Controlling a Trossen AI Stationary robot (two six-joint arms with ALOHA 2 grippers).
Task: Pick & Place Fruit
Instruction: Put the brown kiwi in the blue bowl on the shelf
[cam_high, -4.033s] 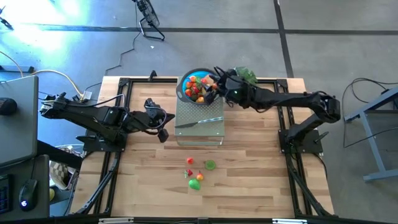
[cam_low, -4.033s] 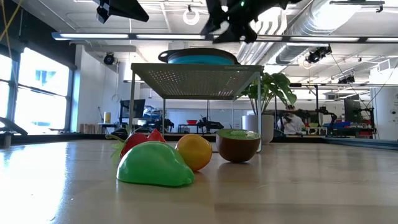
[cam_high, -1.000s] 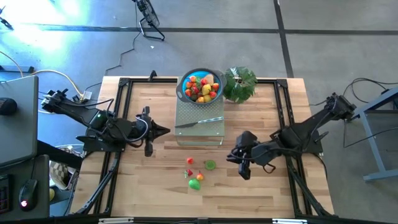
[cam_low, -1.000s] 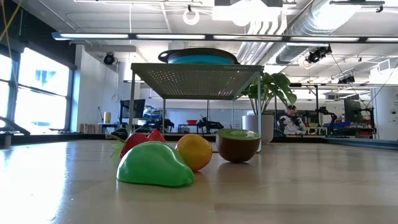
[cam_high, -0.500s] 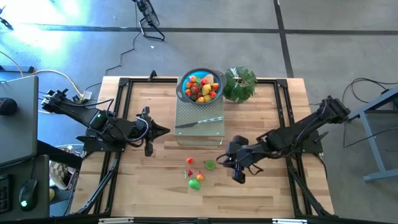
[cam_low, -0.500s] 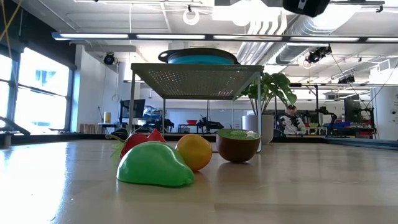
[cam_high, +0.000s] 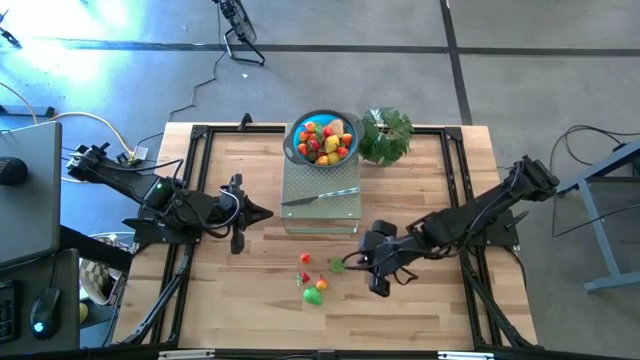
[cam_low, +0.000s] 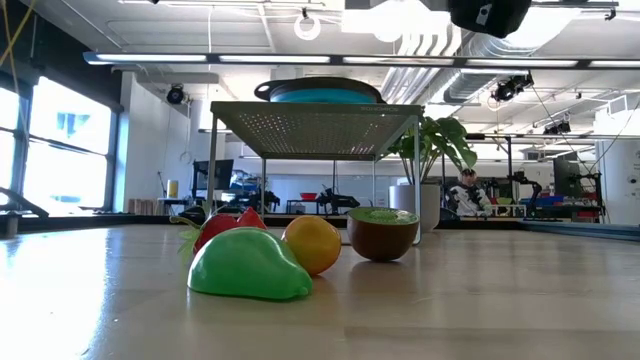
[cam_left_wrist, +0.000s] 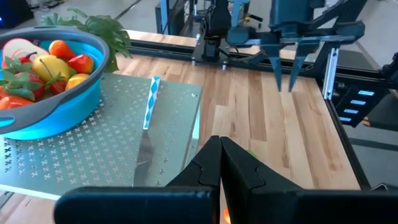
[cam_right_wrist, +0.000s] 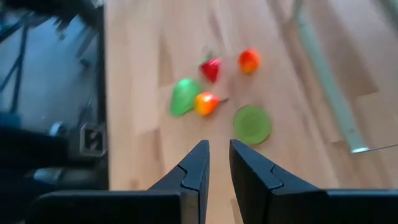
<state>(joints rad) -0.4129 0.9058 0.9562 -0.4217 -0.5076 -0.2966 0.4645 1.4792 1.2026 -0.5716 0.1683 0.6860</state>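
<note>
My right gripper (cam_right_wrist: 216, 163), fingers slightly parted and empty, nears the kiwi half (cam_right_wrist: 252, 124); a descent off-centre could nudge it away.

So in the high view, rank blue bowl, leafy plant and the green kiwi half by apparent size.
1. Blue bowl, slightly the largest.
2. Leafy plant, close to the bowl.
3. Green kiwi half, far smaller.

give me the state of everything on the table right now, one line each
blue bowl: upright on the metal rack, full of toy fruit
metal rack: standing on the table
knife: lying flat on the rack, untouched
loose fruit: small cluster on the table, none held
plant: upright beside the bowl
left gripper: fingers shut, empty, waiting beside the rack
right gripper: fingers slightly apart, empty, by the green halved fruit
</note>
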